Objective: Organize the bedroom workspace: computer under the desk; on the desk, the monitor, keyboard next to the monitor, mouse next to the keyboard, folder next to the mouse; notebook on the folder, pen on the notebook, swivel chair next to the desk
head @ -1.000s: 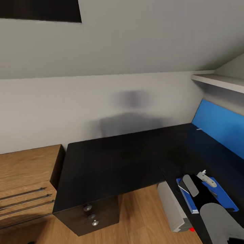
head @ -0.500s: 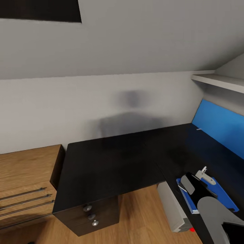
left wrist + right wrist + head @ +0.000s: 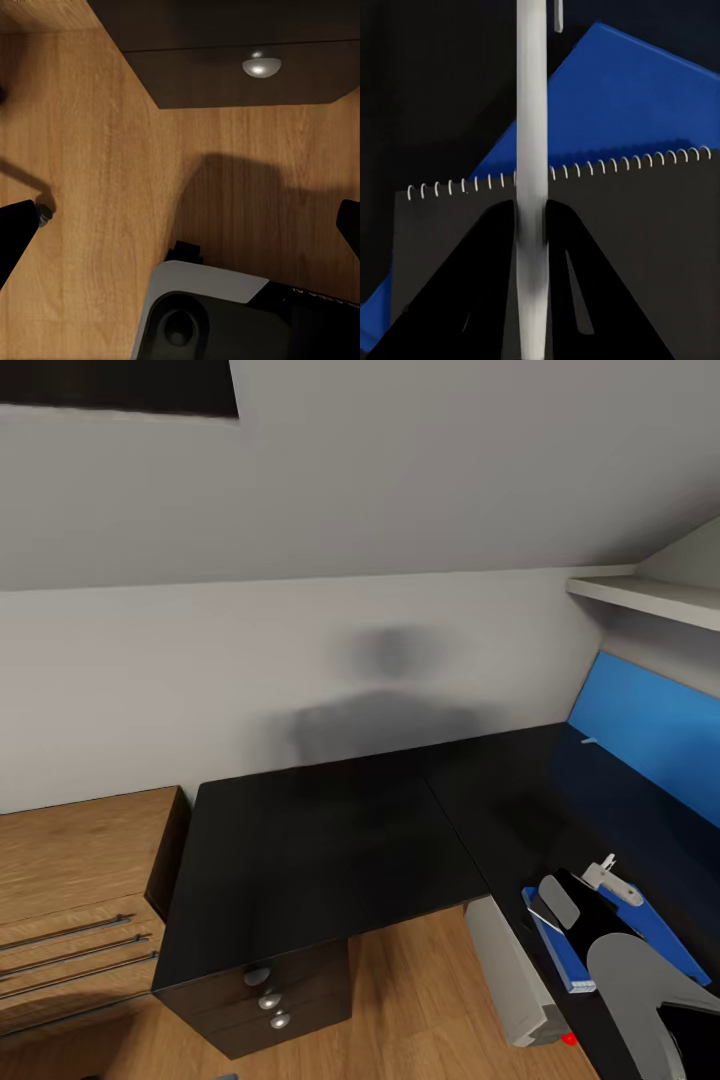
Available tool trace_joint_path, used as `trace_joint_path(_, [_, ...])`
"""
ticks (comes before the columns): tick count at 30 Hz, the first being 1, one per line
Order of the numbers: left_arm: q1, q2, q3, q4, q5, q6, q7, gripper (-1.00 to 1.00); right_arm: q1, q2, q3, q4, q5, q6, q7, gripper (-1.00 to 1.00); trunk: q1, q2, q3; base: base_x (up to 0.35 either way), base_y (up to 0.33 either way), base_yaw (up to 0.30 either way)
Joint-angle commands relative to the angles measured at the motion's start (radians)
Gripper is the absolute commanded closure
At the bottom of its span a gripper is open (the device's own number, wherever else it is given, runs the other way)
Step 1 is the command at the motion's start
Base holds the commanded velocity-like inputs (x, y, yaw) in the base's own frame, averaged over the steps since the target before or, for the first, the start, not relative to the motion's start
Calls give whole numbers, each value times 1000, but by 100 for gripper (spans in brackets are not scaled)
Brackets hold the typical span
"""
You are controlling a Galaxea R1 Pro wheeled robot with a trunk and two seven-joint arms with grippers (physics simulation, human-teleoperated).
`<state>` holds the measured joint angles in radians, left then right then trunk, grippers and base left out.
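Head view: the right gripper (image 3: 590,890) hangs over the near end of the black L-shaped desk (image 3: 330,840), above the blue folder (image 3: 672,945). The right wrist view shows why the arm is held there: the two dark fingers (image 3: 487,255) are clamped on the white-silver pen (image 3: 531,150), and the pen lies directly over the spiral-bound dark notebook (image 3: 637,225), which in turn rests on the folder (image 3: 622,97). The stack is thus already ordered folder, then notebook, with the pen gripped above it; whether the pen touches the notebook cover cannot be told. The judged step is the setting down of the pen, which calls for a low, level release so the thin stick does not roll off the pad.

The left gripper's fingers (image 3: 15,232) stand wide apart, holding nothing, pointed down at the light wood plank floor (image 3: 97,150) near a black drawer cabinet (image 3: 247,82) with a round metal knob (image 3: 261,65).

Surface and room: the desk top is matte black, backed by a bright blue panel (image 3: 650,735) under a white shelf (image 3: 650,600). The pale computer tower (image 3: 510,980) stands on the floor beneath the desk edge. A light wooden drawer chest (image 3: 70,900) adjoins the desk. Grey walls rise to a sloped ceiling with a dark-framed skylight (image 3: 120,385).
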<state>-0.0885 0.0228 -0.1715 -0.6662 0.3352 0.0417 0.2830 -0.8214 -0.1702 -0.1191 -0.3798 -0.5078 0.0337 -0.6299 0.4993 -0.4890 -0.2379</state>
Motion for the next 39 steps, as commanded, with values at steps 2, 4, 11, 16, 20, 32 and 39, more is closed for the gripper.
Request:
trace_joint_path(2, [0,2,-8,-3,7,4,10,-100,-2,-3,-1,-1,-6,16,-3,100,8,-16,-8,0,0,0])
trace_joint_path(4, [0,2,-8,-3,7,4,10,-100,-2,-5,-2,-1,-7,28,-4,100,16,-30,-14,0,0,0])
trace_joint_path(11, [0,1,-8,-1,7,4,10,-100,-2,-6,-2,-5,-7,69,-13,100,43,-79,-36,0,0,0])
trace_joint_path(16, [0,2,-8,-1,7,4,10,-100,-3,-17,-3,-18,-10,159,-15,100,62,-114,-52,0,0,0])
trace_joint_path(20, [0,2,-8,-1,6,4,10,-100,-3,-20,-3,-19,-13,167,-16,100,77,-142,-65,0,0,0])
trace_joint_path(32, [0,2,-8,-1,7,4,10,-100,-4,-20,-4,-19,-14,182,-16,100,100,-184,-83,0,0,0])
trace_joint_path(39, [0,2,-8,-1,7,4,10,-100,-4,-20,-4,-19,-14,183,-16,100,127,-233,-105,0,0,0])
